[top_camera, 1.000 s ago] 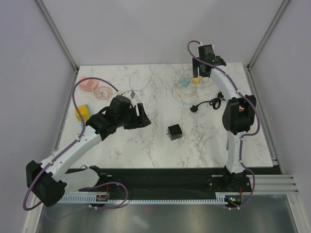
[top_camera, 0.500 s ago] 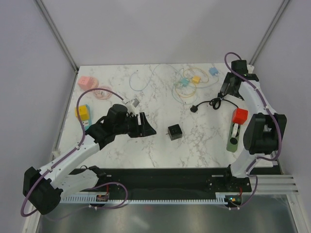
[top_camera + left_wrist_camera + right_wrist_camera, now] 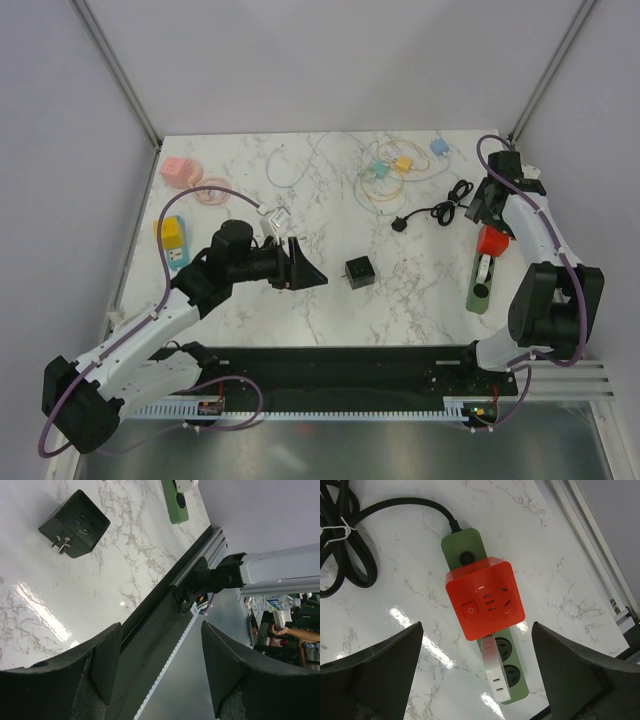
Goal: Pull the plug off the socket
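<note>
A green power strip lies at the table's right edge with a red cube adapter plugged into it. In the right wrist view the red adapter sits on the strip, and a white flat plug lies along the strip below it. My right gripper is open, above the red adapter and holding nothing; it also shows in the top view. My left gripper is open and empty, left of a black cube adapter. This adapter lies loose on its side, prongs showing, in the left wrist view.
A coiled black cable runs from the strip; it also shows in the right wrist view. Coloured plugs and thin cables lie at the back. A yellow-and-blue block and a pink item sit at the left. The table's right rail is close to the strip.
My right arm has swung from the back of the table to the right and now hangs over the red adapter. My left gripper has moved right, toward the black cube.
</note>
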Tool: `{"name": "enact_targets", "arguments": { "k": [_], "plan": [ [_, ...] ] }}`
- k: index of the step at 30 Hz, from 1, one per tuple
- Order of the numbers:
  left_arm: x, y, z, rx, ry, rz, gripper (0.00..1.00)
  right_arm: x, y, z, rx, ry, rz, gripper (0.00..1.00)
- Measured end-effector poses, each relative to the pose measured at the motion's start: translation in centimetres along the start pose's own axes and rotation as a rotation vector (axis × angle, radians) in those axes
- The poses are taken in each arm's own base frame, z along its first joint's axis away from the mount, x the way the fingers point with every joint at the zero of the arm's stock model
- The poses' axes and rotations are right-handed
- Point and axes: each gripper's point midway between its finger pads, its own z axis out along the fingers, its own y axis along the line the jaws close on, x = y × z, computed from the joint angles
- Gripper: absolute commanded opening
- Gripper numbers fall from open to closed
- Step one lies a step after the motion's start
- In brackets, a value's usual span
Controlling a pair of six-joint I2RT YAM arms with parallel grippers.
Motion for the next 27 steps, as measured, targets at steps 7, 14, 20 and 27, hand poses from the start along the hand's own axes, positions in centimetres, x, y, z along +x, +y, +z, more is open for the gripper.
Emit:
{"name": "enact_targets", "arguments": {
  "k": [7,14,20,27],
  "plan": [
    [0.2,-0.7,-0.4,0.036,0.003,0.021,0.72,1.6,-0.1,3.2,0.057,0.078,-0.08,0.98],
    [0.8,-0.1,-0.2,0.025,0.018,0.012,0.68,1.6,-1.7,4.3,0.121,0.089,-0.126,0.52],
    [1.3,0.6,0.5,0.008,0.055,-0.01,0.63,0.4,-1.1,3.2,0.076,0.01,-0.117,0.13],
    [1.9,0.6,1.5,-0.006,0.088,-0.01,0.61,1.8,3.5,0.7,-0.111,-0.023,-0.118,0.04]
  ]
}}
